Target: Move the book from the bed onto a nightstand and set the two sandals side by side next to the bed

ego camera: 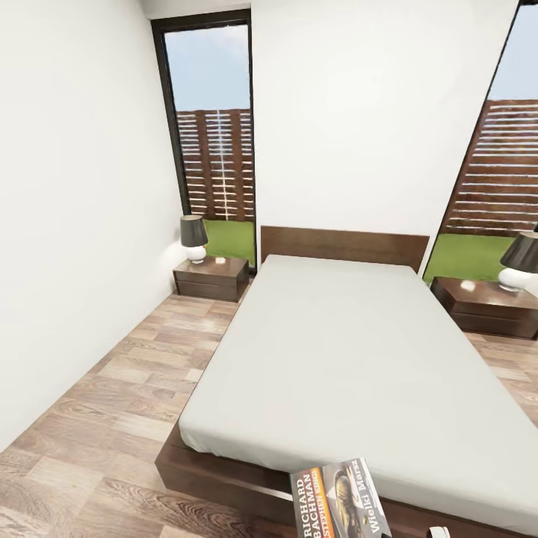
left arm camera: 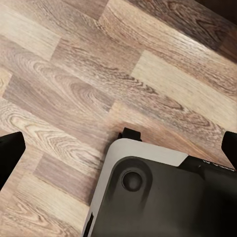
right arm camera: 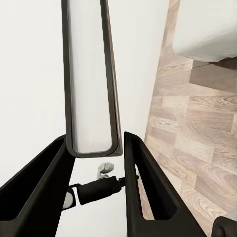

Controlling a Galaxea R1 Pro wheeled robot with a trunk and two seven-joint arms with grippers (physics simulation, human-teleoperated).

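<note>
Right claw [right arm camera: 94,190] held the book [right arm camera: 90,79] edge-on, its two dark fingers [right arm camera: 143,187] clamped on the lower end, white page edge facing the wrist camera. Beyond it – white wall, wood floor [right arm camera: 197,148], and a corner of the bed [right arm camera: 207,29] off to the side.

Left claw [left arm camera: 118,148] pointed down at the plank floor [left arm camera: 74,74], fingers spread wide apart, nothing between them; part of the robot's grey-and-black base [left arm camera: 163,197] sat just below it.

Head view: the book [ego camera: 340,499] was lifted over the foot corner of the bed [ego camera: 351,366], cover up, "RICHARD BACHMAN" readable. Further out – a nightstand [ego camera: 211,278] with a lamp [ego camera: 193,237] at the left of the headboard, another nightstand [ego camera: 486,306] with a lamp [ego camera: 519,261] at the right, tall windows [ego camera: 213,134] behind each.
</note>
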